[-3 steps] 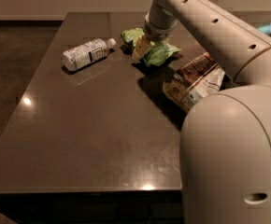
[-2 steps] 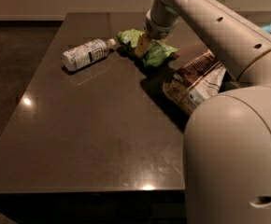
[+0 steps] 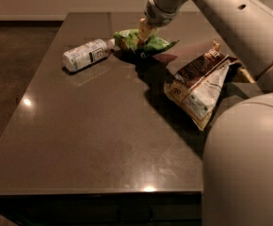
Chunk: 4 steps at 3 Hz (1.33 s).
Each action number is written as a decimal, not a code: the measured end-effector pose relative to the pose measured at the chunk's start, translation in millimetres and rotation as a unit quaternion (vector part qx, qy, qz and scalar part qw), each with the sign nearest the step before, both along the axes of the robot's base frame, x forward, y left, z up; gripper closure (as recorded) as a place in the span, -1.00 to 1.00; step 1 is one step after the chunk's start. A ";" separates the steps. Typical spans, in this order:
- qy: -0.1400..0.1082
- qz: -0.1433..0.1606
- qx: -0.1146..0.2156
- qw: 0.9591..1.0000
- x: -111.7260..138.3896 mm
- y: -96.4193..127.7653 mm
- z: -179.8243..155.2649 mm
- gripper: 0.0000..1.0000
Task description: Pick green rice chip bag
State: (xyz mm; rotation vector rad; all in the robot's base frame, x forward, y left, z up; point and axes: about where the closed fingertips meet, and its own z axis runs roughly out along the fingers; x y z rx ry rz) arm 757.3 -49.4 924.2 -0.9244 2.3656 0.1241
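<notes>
Change since before: gripper [image 3: 142,32] and green rice chip bag [image 3: 157,44] stand a little higher and more to the left; the other things did not move.
Gripper: at the far part of the table [image 3: 94,140], pointing down into the middle of the green bag.
Fingers: clenched on the crumpled top of the bag; one pale finger shows against the green.
Green rice chip bag: hanging from the gripper, dark shadow on the table under it, near the cap end of the water bottle [image 3: 84,55].
Water bottle: lying on its side, left of the bag.
Brown-and-white bag [image 3: 200,86]: lying to the right, nearer to the camera, apart from the green one.
Arm [image 3: 230,13]: comes in from the upper right.
</notes>
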 end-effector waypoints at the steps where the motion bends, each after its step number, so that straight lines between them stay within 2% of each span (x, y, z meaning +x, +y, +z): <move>1: -0.032 0.029 0.013 0.999 -12.6 13.5 37.8 1.00; 2: -0.061 0.054 0.022 0.996 -25.0 24.0 71.1 1.00; 3: -0.089 0.090 0.037 0.991 -43.5 33.4 107.5 1.00; 4: -0.089 0.092 0.037 0.991 -44.1 33.8 108.0 1.00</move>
